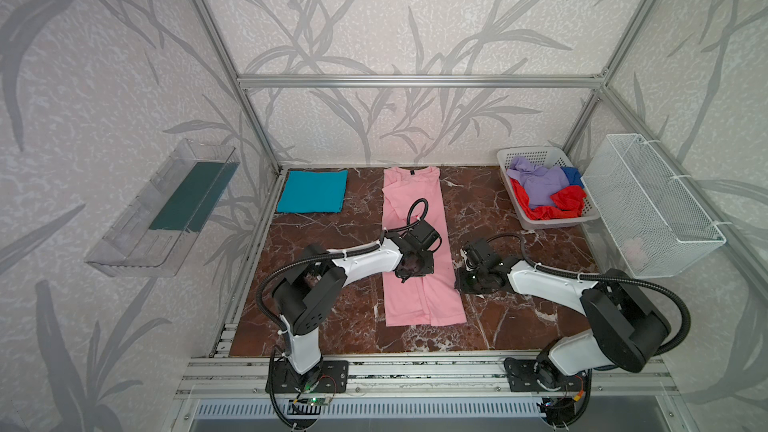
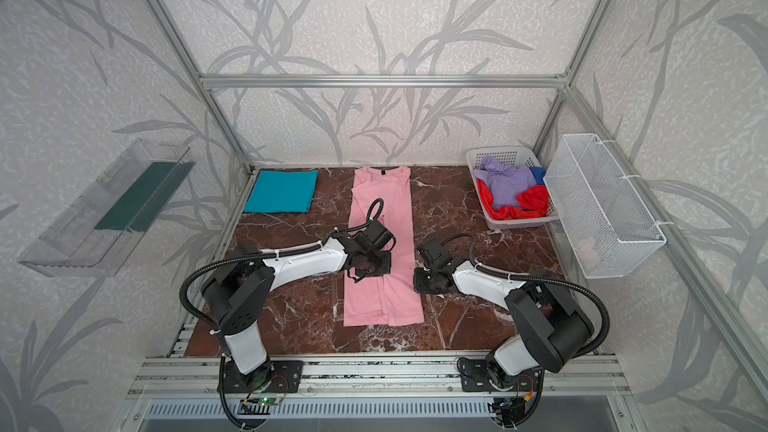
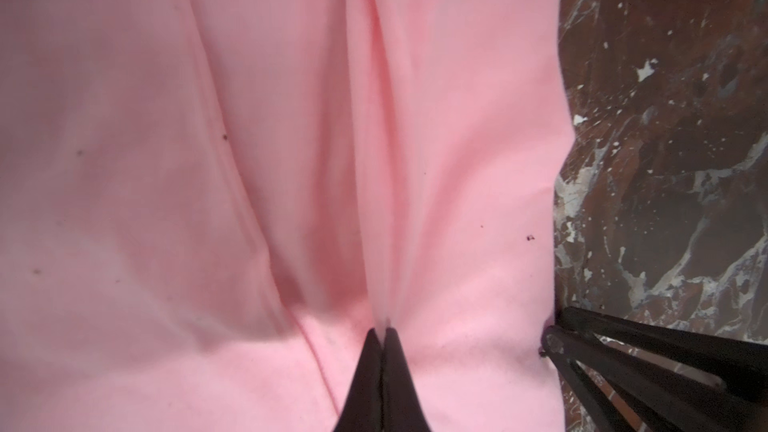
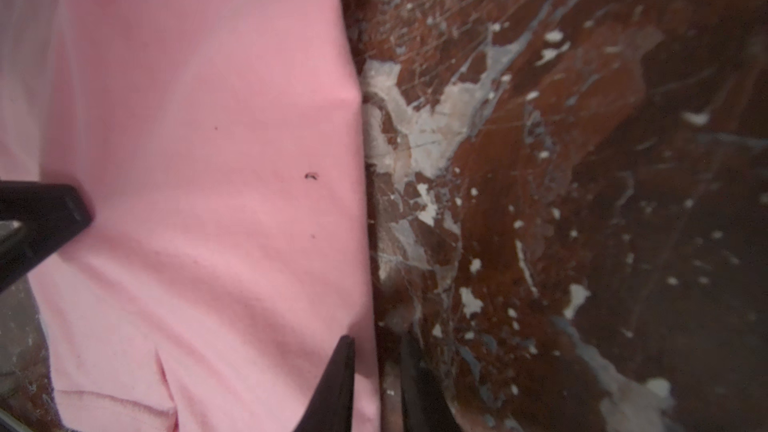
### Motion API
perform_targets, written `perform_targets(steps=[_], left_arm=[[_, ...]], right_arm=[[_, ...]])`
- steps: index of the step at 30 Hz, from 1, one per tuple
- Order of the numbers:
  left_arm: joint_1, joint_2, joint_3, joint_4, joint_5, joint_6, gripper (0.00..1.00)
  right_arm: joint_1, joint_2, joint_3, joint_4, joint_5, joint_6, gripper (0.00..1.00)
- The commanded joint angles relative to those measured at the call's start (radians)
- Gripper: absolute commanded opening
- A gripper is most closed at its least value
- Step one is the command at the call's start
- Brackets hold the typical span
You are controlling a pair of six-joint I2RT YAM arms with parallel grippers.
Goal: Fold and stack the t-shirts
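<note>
Surface: the bench (image 1: 332, 238) is dark red marbled stone.
Work item: the pink t-shirt (image 1: 395, 201) lies lengthwise down the middle of the bench. Its collar is toward the back wall and its sides are folded in to a long strip.
Left arm: the left fingers (image 3: 365, 376) are pressed together, pinching a raised ridge of the pink t-shirt near its middle. Creases run out from the grip.
Right arm: the right fingers (image 4: 336, 384) are narrowly spread at the shirt's right edge, one over fabric and one over bare bench. The edge lies in the gap.
Finished item: the teal t-shirt (image 1: 312, 191) is folded flat at the rear left corner, well apart from the pink one.
Stock: the white basket (image 1: 552, 223) at the rear right holds the lavender t-shirt (image 1: 542, 184), red t-shirt (image 1: 567, 199) and blue t-shirt (image 1: 573, 174), crumpled together.
Fixture: the wire mesh bin (image 1: 656, 209) hangs on the right wall just beside the basket.
</note>
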State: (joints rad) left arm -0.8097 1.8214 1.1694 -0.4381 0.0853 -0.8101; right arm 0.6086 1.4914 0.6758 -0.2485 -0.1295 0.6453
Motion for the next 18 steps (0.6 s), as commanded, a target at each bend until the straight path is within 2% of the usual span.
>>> perform_targets(steps=[1, 4, 7, 13, 18], left_arm=[[-0.004, 0.013, -0.016, -0.008, 0.000, -0.023, 0.07], [-0.002, 0.018, -0.009, -0.009, 0.009, -0.019, 0.25], [0.003, 0.004, 0.018, -0.050, 0.004, -0.003, 0.34], [0.054, -0.033, 0.059, -0.093, -0.044, 0.034, 0.34], [0.104, 0.012, 0.096, -0.030, -0.017, 0.057, 0.30]], right_arm=[[-0.002, 0.014, -0.042, -0.079, 0.035, 0.021, 0.22], [-0.003, 0.002, -0.028, -0.095, 0.036, 0.020, 0.24], [-0.003, -0.009, 0.002, -0.131, 0.031, 0.012, 0.27], [-0.003, -0.063, 0.082, -0.176, 0.049, 0.000, 0.31], [-0.013, 0.003, 0.183, -0.174, 0.050, -0.072, 0.32]])
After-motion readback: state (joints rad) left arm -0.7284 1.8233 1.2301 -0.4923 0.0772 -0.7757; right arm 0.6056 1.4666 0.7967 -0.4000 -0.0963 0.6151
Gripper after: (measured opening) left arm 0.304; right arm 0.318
